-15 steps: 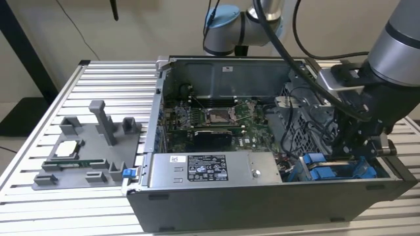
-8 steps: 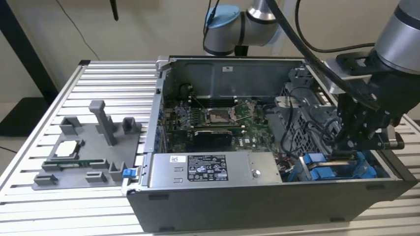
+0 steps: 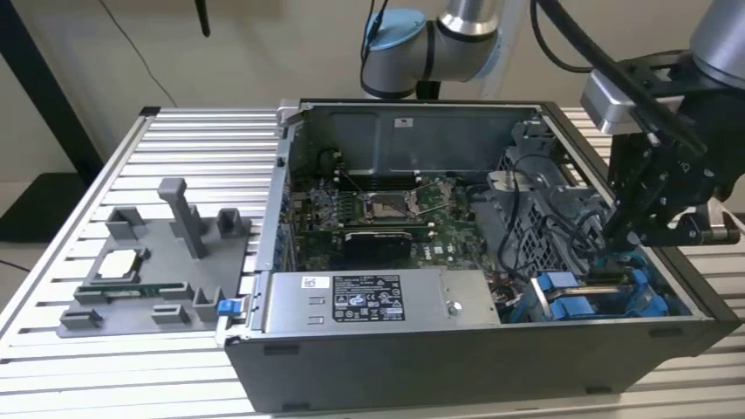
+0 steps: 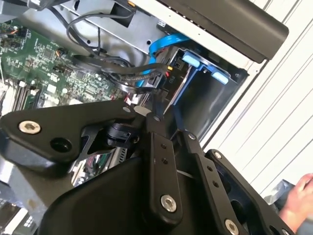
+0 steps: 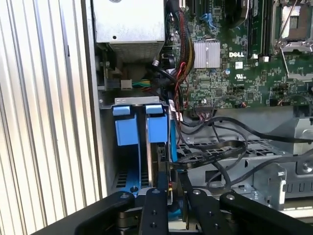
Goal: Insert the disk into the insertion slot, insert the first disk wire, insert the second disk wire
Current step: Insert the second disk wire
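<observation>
One hand point(image 3: 613, 247) is all I have, and it hangs just above the open computer case point(image 3: 466, 371), over the corner just beside the silver power supply box point(image 3: 372, 301). My fingers point(image 5: 155, 205) stand narrow, just open on either side of the disk point(image 5: 164, 164), which I have let go of. In the first wrist view the disk stands upright in the insertion slot point(image 5: 137, 101), its blue frame just beside the slot's two blue latch tabs point(image 5: 128, 128) and partly sunk below them. The slot is next to the power supply box, against the case wall.

Several black cables point(image 5: 215, 147) loop close beside the disk, on its side away from the case wall, and none of them touches my fingers as far as I can tell. The green motherboard point(image 3: 372, 209) lies on the case floor beyond the power supply box. In the second wrist view my hand point(image 4: 149, 111) points down at the same blue-tabbed bay.

Outside the case, well apart from the power supply box, a grey fixture tray point(image 3: 128, 292) rests on the slatted tabletop point(image 3: 174, 140)
</observation>
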